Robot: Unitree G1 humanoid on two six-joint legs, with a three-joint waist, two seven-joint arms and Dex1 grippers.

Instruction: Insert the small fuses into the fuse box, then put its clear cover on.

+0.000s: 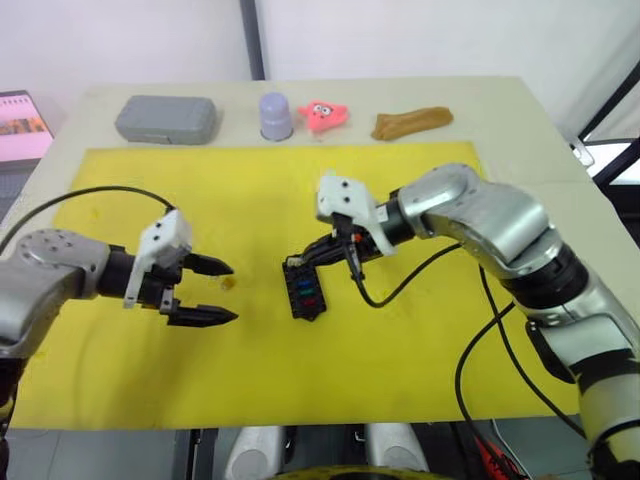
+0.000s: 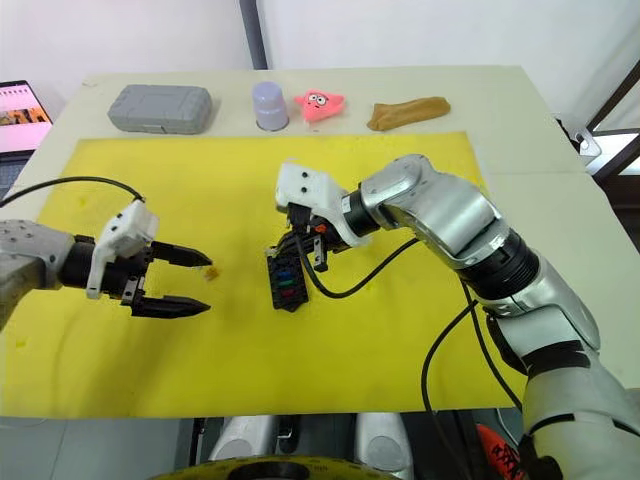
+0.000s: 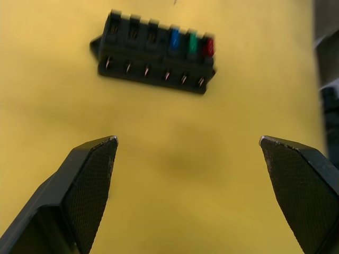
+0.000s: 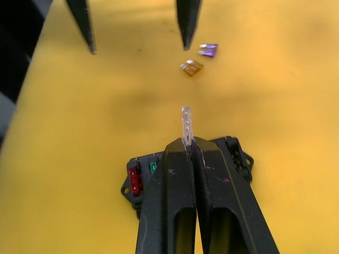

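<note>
The fuse-loading step looks under way: the right gripper (image 4: 189, 148) pinches a clear-grey fuse (image 4: 186, 123) just above the fuse box (image 3: 156, 53), which lies mid-way across the yellow mat (image 1: 420, 370). The box already holds blue, green and red fuses at one end of a row, with three slots beside them empty. Next the fuse likely needs lining up over an empty slot and pressing down; the left gripper (image 1: 215, 291) hovers spread wide nearby, near the orange fuse (image 4: 192, 67) and purple fuse (image 4: 209, 50) loose on the mat

Both arms are silver-grey with black joint bands. White wrist blocks carry black two-fingered end effectors, left (image 1: 205, 291) and right (image 4: 190, 153). Black cables loop alongside.
</note>
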